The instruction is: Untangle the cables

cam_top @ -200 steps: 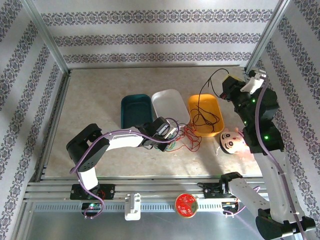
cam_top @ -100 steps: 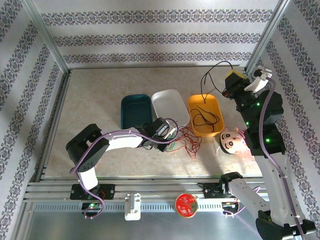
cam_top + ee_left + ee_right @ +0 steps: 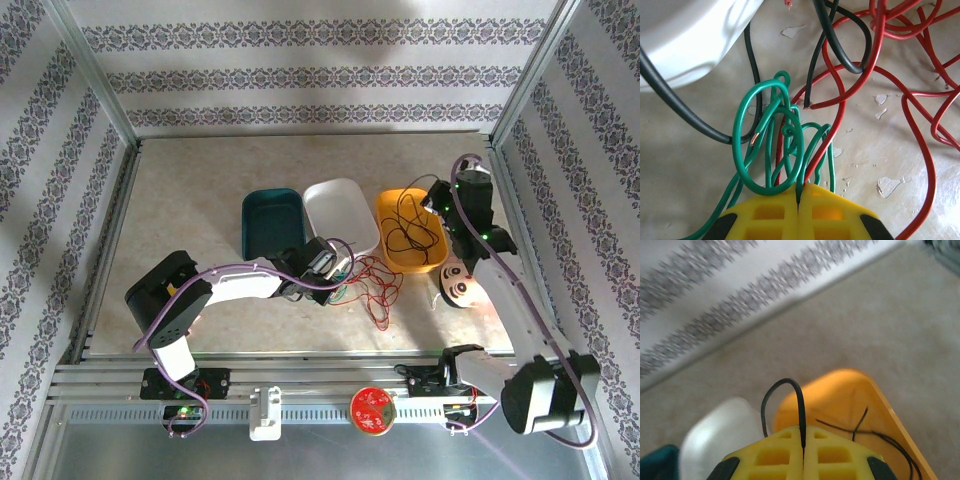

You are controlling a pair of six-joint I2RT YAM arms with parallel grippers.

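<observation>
On the tabletop, the cables form a tangle of red cable [image 3: 378,285] and green cable [image 3: 341,293] in front of the white tray. My left gripper [image 3: 336,280] is low at that tangle. In the left wrist view its yellow fingertips [image 3: 799,196] are shut on a strand of the green cable [image 3: 767,145], with red cable [image 3: 910,115] and a black cable end [image 3: 840,45] looping just beyond. My right gripper [image 3: 432,198] hangs over the orange tray [image 3: 385,210], shut [image 3: 803,436] on the black cable [image 3: 790,387]. The rest of the black cable [image 3: 405,235] lies coiled in that tray.
A teal tray [image 3: 272,220], a white tray [image 3: 340,205] and the orange tray stand in a row mid-table. A pink pig-faced toy [image 3: 462,285] lies right of the orange tray under the right arm. A red round disc [image 3: 372,410] sits on the front rail.
The right arm has swung down and left from high at the back right corner to just over the orange tray, lowering the black cable into it. The left gripper has stayed put.
</observation>
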